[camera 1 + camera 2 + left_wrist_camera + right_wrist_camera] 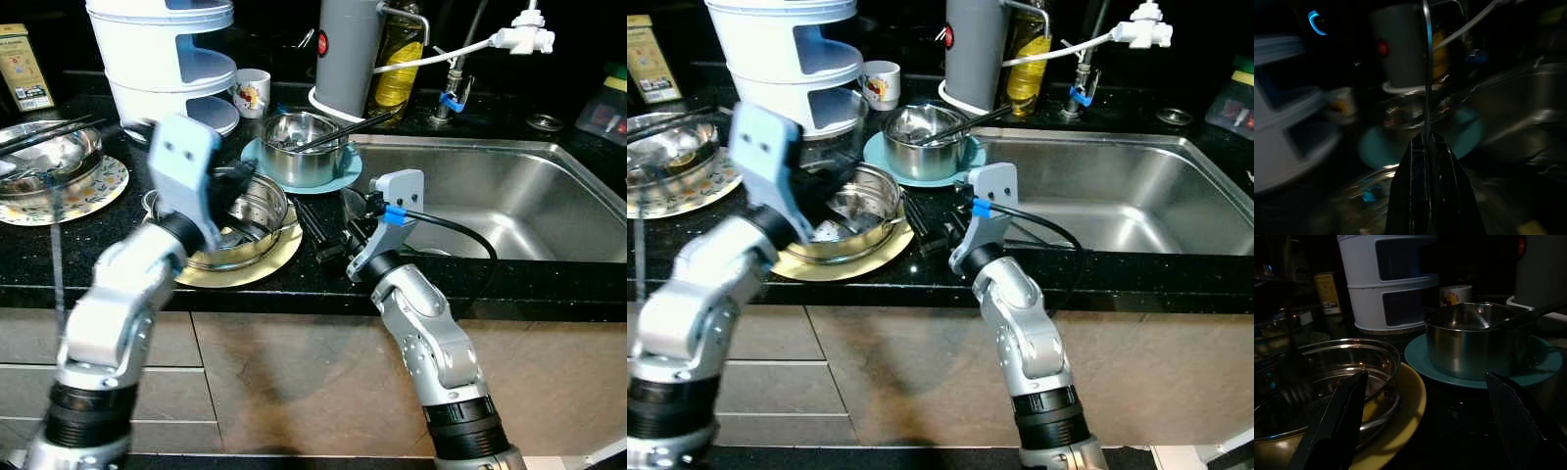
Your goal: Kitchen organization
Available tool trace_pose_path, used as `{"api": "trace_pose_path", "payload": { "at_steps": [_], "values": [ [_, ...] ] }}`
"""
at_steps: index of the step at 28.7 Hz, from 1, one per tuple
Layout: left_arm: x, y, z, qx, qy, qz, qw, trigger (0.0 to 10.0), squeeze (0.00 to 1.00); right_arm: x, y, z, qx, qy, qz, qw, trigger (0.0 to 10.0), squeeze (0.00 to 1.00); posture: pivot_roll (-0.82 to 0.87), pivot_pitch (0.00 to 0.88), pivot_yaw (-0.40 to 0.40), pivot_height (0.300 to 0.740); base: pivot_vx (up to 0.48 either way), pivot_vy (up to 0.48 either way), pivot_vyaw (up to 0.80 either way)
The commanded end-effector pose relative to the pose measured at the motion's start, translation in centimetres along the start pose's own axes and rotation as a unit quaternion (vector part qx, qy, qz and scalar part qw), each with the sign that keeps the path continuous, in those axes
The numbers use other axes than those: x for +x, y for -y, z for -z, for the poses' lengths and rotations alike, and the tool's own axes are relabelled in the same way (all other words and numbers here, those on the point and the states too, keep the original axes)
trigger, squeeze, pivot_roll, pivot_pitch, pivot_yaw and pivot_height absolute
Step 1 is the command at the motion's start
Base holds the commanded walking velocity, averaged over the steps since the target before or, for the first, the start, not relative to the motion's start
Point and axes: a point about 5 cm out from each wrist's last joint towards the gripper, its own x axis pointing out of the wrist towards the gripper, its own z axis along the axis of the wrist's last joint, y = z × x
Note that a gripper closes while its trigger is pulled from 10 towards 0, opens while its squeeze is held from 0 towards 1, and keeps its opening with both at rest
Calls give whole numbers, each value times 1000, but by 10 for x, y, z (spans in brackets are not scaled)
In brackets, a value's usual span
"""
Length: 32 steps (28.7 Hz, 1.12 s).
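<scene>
Steel strainer bowl sits on a yellow plate on the black tabletop, left of the sink. Left claw, above this bowl, pinches a thin metal rod. Right claw rests spread apart beside the plate. Behind it, a steel pot stands on a teal plate.

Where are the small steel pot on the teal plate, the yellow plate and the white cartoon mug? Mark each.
small steel pot (299, 164), left eye view, front wall.
yellow plate (269, 262), left eye view, bare right rim.
white cartoon mug (252, 93), left eye view, printed side.
</scene>
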Motion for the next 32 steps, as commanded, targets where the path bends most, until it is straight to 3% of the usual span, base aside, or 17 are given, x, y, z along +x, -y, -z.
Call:
{"api": "trace_pose_path", "payload": {
  "at_steps": [1,5,12,18,20,23,25,27,29,30,32],
  "values": [
    [-2,-6,7,36,-15,0,999,0,0,-1,2,-1,5,2,5,1000,10000,0,85,222,-27,740,0,0,0],
    [-8,-27,17,100,-41,-9,994,0,0,-1,2,-1,4,2,5,1000,10000,0,83,218,-26,740,0,0,0],
    [-10,-45,39,143,-71,-21,987,0,0,-1,3,-1,3,2,4,1000,10000,0,80,212,-26,740,0,0,0],
    [-4,-54,47,174,-70,-29,982,0,0,-1,3,-1,2,2,3,1000,10000,0,78,211,-29,740,0,0,0],
    [6,-62,47,195,-56,-50,978,0,0,0,3,-1,0,2,3,1000,10000,0,70,209,-28,740,0,0,0],
    [9,-63,46,197,-52,-54,978,0,0,0,4,-1,0,2,3,1000,10000,0,70,209,-28,740,0,0,0],
    [17,-63,40,171,-32,-56,983,0,0,-1,4,-3,-2,4,4,1000,10000,0,64,202,-21,740,0,0,0],
    [17,-63,40,171,-32,-56,983,0,0,-1,4,-3,-2,4,4,1000,10000,0,64,202,-21,740,0,0,0],
    [24,-61,33,130,-9,-51,990,0,0,-1,5,-4,-3,5,5,1000,10000,0,64,202,-21,740,0,0,0],
    [24,-61,33,130,-9,-51,990,0,0,-1,5,-4,-3,5,5,1000,10000,0,64,202,-21,740,0,0,0],
    [31,-53,20,67,27,-23,997,0,0,-1,6,-4,-3,6,6,1000,10000,0,65,198,-22,740,0,0,0]
  ]
}}
